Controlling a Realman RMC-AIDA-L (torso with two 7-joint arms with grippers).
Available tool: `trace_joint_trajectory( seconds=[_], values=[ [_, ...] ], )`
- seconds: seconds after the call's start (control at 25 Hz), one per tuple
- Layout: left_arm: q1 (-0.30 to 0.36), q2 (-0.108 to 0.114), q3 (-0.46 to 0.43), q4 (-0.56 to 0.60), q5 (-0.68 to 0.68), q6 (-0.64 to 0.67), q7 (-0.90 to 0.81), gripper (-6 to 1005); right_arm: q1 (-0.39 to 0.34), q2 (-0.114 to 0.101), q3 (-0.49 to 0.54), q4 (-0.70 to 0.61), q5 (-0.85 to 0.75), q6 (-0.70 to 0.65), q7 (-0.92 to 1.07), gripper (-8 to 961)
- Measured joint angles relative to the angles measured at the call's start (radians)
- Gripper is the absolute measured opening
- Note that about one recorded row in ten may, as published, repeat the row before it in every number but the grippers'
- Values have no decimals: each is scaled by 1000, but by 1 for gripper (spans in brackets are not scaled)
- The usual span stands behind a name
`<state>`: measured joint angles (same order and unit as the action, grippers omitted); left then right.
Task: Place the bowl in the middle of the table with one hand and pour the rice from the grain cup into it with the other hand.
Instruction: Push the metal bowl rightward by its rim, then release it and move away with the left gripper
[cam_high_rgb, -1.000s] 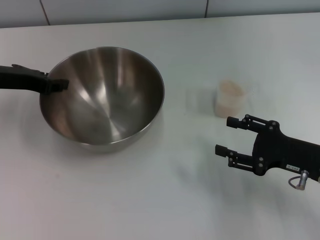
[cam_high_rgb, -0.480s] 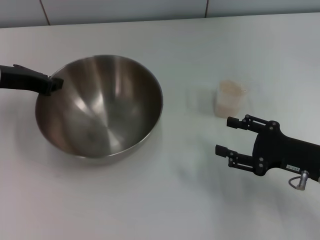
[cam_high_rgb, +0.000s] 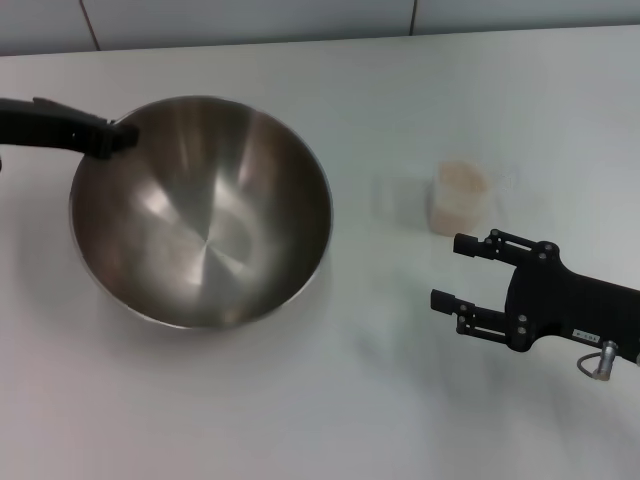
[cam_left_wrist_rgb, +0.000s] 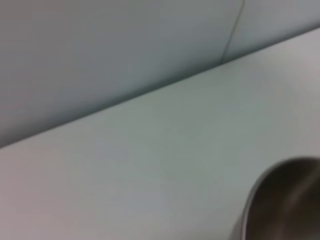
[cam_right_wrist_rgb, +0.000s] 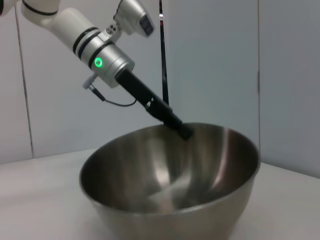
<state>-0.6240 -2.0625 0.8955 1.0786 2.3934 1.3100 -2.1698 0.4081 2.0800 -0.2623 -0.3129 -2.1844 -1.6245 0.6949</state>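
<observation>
The table is spreading white and flat across the whole head view, running back to a pale wall at the far edge. The bowl is sitting on it left of centre, by far the biggest thing there, and it is tipping a little, with its far left rim riding higher so that its shiny inside is facing the camera. In the right wrist view the same bowl is filling the lower half of the picture, resting on the white surface.

The left gripper is reaching in from the left edge of the head view and is clamping the bowl's rim at its far left side; its fingertips are closing over the thin steel edge. The right wrist view is showing that arm coming down at a slant, with the left gripper meeting the rim at the back of the bowl. The left wrist view is showing only a curved piece of the bowl's wall at one corner, with bare table and wall beyond.

The right gripper is hovering low at the right side of the head view, fingers spread apart and holding nothing, pointing left.

The grain cup is standing upright on the table, well apart from the bowl and to its right, just beyond the right gripper's fingertips and not touching them. The rice is showing as a pale heap inside the cup.
</observation>
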Motion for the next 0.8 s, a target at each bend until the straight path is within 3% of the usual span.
trace_joint_trajectory(
  seconds=[0.4,0.8],
  values=[
    [-64,-5,-7,-11,-59,33,1,43,-4,0,0,-2,0,0,0,725],
    [-166,-10,2,-156,-66,-22,36,42,-22,0,1,-5,0,-6,0,725]
  ],
)
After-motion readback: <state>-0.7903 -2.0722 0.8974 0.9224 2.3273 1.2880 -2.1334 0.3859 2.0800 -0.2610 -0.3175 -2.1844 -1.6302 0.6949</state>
